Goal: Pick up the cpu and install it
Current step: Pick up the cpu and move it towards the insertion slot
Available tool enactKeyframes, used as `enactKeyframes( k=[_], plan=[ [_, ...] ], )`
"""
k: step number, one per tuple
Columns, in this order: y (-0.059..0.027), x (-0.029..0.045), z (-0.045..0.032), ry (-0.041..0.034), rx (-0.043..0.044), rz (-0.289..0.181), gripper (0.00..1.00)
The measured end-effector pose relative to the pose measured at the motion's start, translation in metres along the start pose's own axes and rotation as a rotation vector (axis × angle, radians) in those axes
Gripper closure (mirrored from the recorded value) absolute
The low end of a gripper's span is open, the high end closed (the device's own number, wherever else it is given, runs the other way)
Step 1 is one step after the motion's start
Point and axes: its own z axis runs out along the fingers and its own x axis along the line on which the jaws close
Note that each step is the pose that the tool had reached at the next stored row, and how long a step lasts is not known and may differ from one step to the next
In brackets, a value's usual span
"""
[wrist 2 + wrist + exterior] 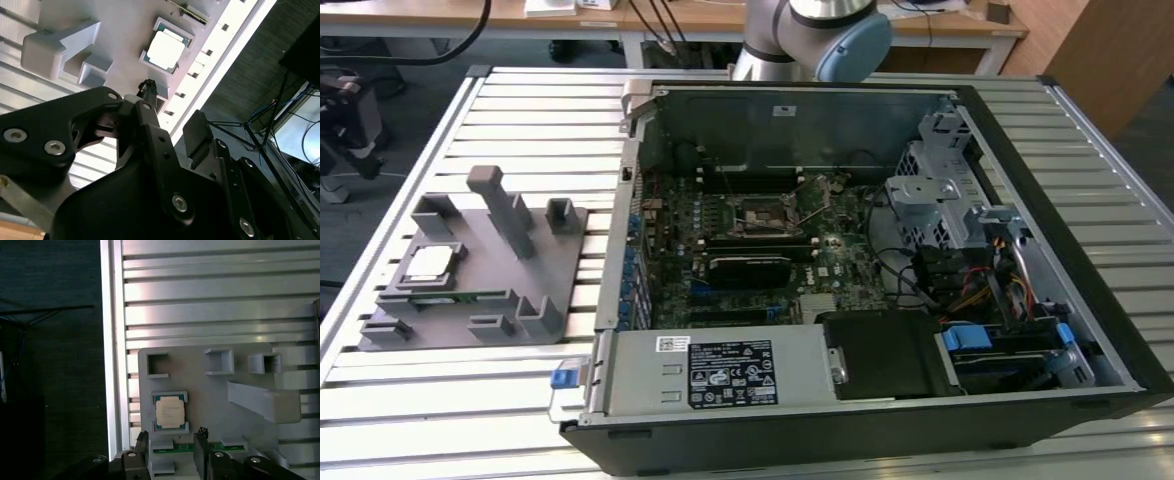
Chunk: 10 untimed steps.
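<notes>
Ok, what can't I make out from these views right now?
- Exterior view: the socket is too small to tell whether its lever is open.
- First wrist view: the end effector covers part of the memory stick.
- Second wrist view: glare washes out the cpu top.
- Exterior view: the arm is cut off by the top edge.

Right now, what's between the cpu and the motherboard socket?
In the exterior view, from the cpu toward the socket: the grey fixture's upright posts, a strip of slatted table, then the case's side wall.
</notes>
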Motion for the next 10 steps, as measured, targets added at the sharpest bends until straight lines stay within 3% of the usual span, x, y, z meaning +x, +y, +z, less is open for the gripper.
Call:
enactKeyframes(
  k=[1, 4, 6, 7, 10],
  plan=[
    [-0.0004, 0.0, 0.0007, -0.0001, -0.0008, -0.001, 0.53],
    [-0.0015, -0.0001, 0.0031, 0.0005, -0.0032, -0.004, 0.36],
    [-0.002, -0.0001, 0.0048, 0.003, -0.0037, -0.005, 0.36],
    [-0.0023, -0.0002, 0.0058, 0.005, -0.0037, -0.006, 0.3],
    [-0.0024, -0.0002, 0.0081, 0.0104, -0.0034, -0.007, 0.3]
  ],
)
